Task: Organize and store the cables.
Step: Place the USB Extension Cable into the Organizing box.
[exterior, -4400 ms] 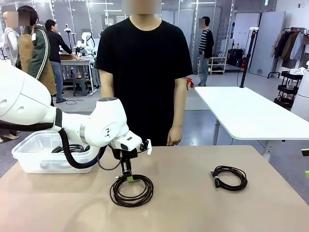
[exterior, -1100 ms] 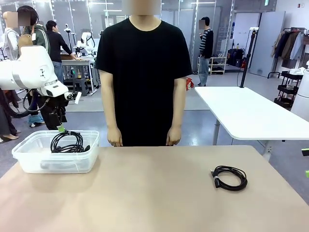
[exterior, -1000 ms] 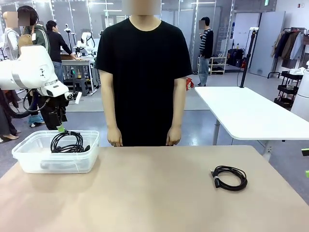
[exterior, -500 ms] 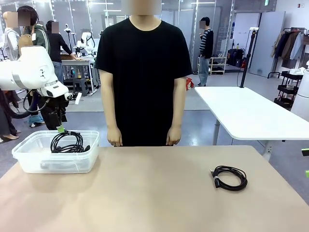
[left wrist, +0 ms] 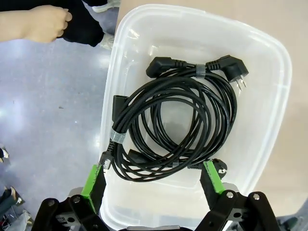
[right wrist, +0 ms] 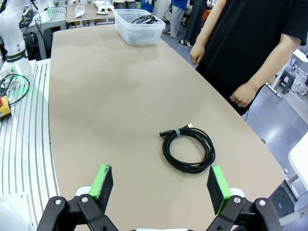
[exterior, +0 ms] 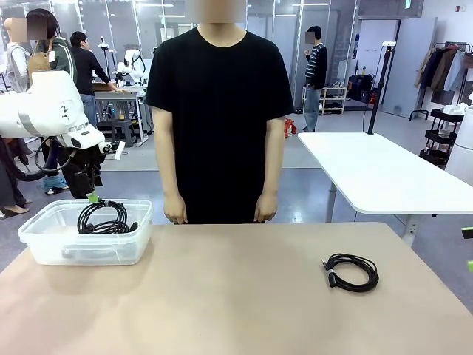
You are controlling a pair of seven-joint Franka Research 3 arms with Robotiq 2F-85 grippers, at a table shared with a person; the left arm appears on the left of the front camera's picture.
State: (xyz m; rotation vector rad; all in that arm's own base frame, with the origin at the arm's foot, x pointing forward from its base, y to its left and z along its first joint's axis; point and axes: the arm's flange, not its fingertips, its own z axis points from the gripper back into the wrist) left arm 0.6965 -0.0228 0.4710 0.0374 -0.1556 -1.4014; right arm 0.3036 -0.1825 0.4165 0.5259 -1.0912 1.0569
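Coiled black cables [left wrist: 173, 127] with plug ends lie in a clear plastic bin [exterior: 44, 248] at the table's far left. The bin's cables [exterior: 103, 219] also show in the front view. My left gripper [left wrist: 154, 175] hovers open above the bin [left wrist: 274, 96], nothing between its green pads [left wrist: 91, 179]. It hangs over the bin's far edge as the left gripper [exterior: 92, 194]. One more black coil [exterior: 351, 271] lies on the table at the right. My right gripper [right wrist: 161, 187] is open, high above the table, with that coil [right wrist: 188, 148] ahead of it.
A person in a black T-shirt [exterior: 220, 111] stands at the far side, hands [exterior: 175, 209] hanging at the table edge. One hand [left wrist: 43, 21] is closed beside the bin. A white table [exterior: 377, 174] stands behind on the right. The tan tabletop [exterior: 236, 296] lies between bin and coil.
About four seconds ago my left gripper was at a coil on the table's middle; that coil now lies in the bin. Over the last second nothing has moved.
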